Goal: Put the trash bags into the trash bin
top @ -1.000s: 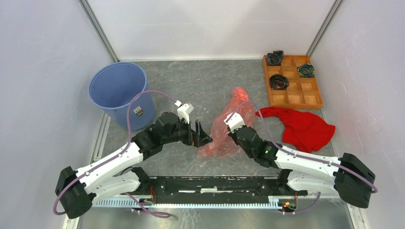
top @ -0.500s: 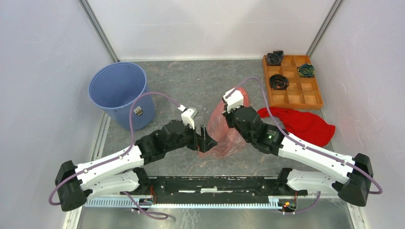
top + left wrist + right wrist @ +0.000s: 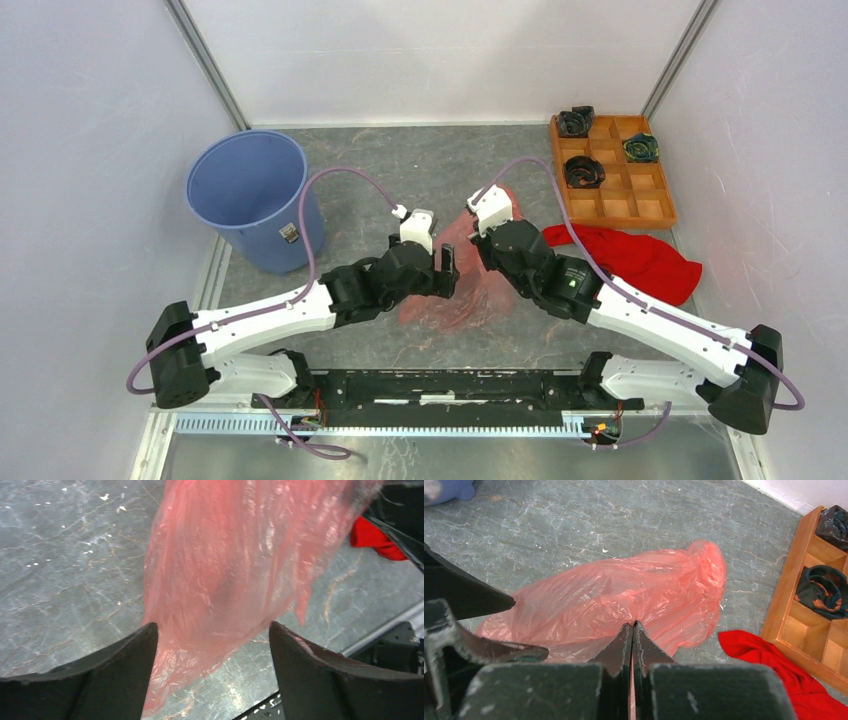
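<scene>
Nearest the arms' bases, the left tool point(image 3: 212, 630) stands with its jaws wide apart, gripping nothing, though the lower folds of the trash bag point(image 3: 225, 565) hang down between its fingers. Just beyond, the right tool point(image 3: 632, 625) is pinched fully together on a thin fold of the bag's film, which lifts that part while the rest trails onto the grey surface point(image 3: 400, 170) at mid-table. The bag looks nearly weightless, limp and crinkly, likely slippery and easy to tear, so it will sag and drift rather than keep a shape. A bunched handful should hold better than a single layer, and a second grip on the hanging lower end would help. The red cloth point(image 3: 640, 265) lies to the right. Farther back, the blue bucket point(image 3: 250, 245) stands upright at far left, well apart from the bag, and the orange tray point(image 3: 620, 222) sits at far right.
</scene>
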Tool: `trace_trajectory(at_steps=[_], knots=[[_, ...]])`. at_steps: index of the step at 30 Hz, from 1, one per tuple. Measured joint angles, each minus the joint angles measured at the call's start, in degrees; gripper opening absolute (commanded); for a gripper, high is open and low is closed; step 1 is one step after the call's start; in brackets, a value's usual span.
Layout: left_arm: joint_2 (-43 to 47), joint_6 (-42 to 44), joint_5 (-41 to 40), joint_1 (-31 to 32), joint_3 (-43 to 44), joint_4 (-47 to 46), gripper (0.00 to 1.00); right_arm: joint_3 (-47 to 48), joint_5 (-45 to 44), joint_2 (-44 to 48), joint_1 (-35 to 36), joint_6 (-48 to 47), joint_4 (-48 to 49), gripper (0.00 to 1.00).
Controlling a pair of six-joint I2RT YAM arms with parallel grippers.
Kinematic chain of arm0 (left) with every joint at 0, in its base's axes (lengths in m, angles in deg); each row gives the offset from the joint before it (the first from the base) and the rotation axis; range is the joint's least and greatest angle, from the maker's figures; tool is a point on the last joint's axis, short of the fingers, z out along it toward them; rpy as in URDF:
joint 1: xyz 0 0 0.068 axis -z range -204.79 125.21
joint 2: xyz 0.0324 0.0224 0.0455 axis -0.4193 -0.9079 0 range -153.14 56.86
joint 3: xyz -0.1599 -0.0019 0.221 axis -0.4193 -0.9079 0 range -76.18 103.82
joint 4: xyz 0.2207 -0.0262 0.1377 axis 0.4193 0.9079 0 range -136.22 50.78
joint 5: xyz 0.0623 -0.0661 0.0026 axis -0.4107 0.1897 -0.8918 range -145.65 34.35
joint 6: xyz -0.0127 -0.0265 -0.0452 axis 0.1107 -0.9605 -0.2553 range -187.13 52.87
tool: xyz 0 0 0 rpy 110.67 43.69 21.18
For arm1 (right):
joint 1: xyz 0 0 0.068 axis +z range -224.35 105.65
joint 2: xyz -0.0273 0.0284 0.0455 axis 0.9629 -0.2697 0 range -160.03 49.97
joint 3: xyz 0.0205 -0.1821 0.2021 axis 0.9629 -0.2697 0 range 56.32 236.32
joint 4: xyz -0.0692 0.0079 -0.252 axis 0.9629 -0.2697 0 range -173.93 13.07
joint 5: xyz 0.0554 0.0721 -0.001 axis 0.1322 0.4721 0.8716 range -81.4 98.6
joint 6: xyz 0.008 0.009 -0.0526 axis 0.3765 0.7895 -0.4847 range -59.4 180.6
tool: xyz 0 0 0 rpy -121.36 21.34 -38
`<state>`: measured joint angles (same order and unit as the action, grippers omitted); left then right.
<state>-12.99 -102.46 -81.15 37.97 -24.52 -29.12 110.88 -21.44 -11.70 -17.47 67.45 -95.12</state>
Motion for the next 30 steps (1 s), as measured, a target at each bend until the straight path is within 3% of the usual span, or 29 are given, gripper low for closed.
trace_trajectory(at_steps=[9,11,14,19,22,25,30], knots=[[-2.10,5.38,-6.03,0.00,5.88,5.29,0.08,-0.37,0.35,4.55,-0.13,-0.92,-0.28,0.00],[-3.23,6.80,-6.16,0.00,8.63,5.73,0.02,-1.46,0.90,6.64,-0.15,-1.11,0.07,0.00],[-5.33,9.09,-5.86,0.00,12.92,6.67,0.02,-3.37,1.97,8.61,-0.15,-1.05,0.63,0.01],[-7.69,11.41,-2.75,0.00,19.61,9.70,0.02,-7.15,3.04,8.98,-0.15,0.94,0.44,0.40],[-8.26,11.45,-0.15,0.00,22.73,12.02,0.02,-9.09,3.41,8.98,-0.15,3.13,0.35,0.72],[-9.18,11.43,3.43,0.00,25.83,14.47,0.02,-10.45,3.67,8.76,-0.15,6.01,0.46,0.94],[-11.04,11.43,7.89,0.00,28.72,16.90,0.02,-12.55,1.86,8.46,-0.15,8.83,2.25,0.98]])
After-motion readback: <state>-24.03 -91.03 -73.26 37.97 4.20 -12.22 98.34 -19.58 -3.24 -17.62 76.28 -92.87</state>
